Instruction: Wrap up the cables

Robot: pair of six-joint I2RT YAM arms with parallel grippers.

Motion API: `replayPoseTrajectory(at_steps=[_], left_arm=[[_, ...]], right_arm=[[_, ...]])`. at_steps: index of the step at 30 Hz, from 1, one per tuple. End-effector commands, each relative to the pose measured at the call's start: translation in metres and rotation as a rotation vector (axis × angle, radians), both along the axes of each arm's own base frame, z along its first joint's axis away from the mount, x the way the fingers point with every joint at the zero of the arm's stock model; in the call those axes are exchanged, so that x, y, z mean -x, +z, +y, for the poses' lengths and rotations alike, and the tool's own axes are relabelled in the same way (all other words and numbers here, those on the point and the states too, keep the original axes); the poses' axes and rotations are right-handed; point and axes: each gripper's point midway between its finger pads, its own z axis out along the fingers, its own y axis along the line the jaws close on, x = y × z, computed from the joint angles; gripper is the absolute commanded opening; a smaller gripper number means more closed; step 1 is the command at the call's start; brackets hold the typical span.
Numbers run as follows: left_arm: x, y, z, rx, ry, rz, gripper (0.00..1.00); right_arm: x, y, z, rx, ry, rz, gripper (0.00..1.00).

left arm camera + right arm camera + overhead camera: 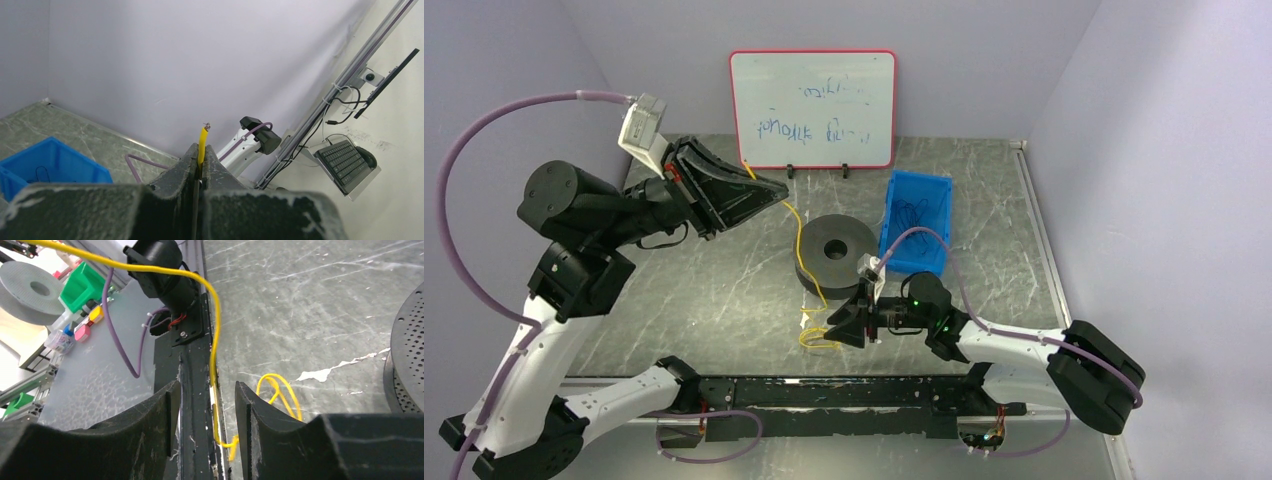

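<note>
Yellow cable [801,232] runs from the left gripper [776,192] down past the near-left side of a black ring-shaped spool [834,252] to a small loose loop [817,338] lying on the table [714,290]. The loop sits just left of the right gripper [836,328], near the front edge.

Left gripper is raised above the table in front of the whiteboard [812,108], jaws clamped tight on the cable. In the left wrist view a short cable end [202,142] sticks out past the closed fingertips [189,156].

Right gripper is lower, but well above the table, jaws partly apart. In the right wrist view the cable passes down through the gap between the fingers [252,405]; it looks clear of both pads, though contact is hard to judge. It holds nothing.

Blue bin [894,215] stands right of the spool, with some thin dark wire inside, probably more cable.
</note>
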Motion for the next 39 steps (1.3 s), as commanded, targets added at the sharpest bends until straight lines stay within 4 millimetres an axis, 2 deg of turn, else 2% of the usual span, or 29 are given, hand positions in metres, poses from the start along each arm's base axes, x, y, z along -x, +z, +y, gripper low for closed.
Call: replayPoseTrajectory(at_steps=[1,14,24,29,39], left_arm=[[0.005,0.002,-0.002,-0.009,-0.028,-0.019,0.07],[0.004,-0.003,-0.003,-0.017,-0.028,-0.019,0.07],[0.002,-0.006,-0.002,-0.021,-0.016,-0.017,0.07],[0.002,-0.008,-0.003,-0.022,-0.022,-0.014,0.07],[0.001,-0.024,-0.006,-0.039,-0.039,0.017,0.07]], right_arm=[[0.010,-0.003,-0.002,0.015,0.034,0.031,0.47],[-0.010,-0.039,-0.003,0.145,-0.092,0.089,0.46],[0.008,-0.048,0.007,0.157,-0.020,0.147,0.44],[0.016,-0.044,0.008,0.129,0.004,0.179,0.44],[0.014,-0.052,0.002,0.164,-0.043,0.194,0.42]])
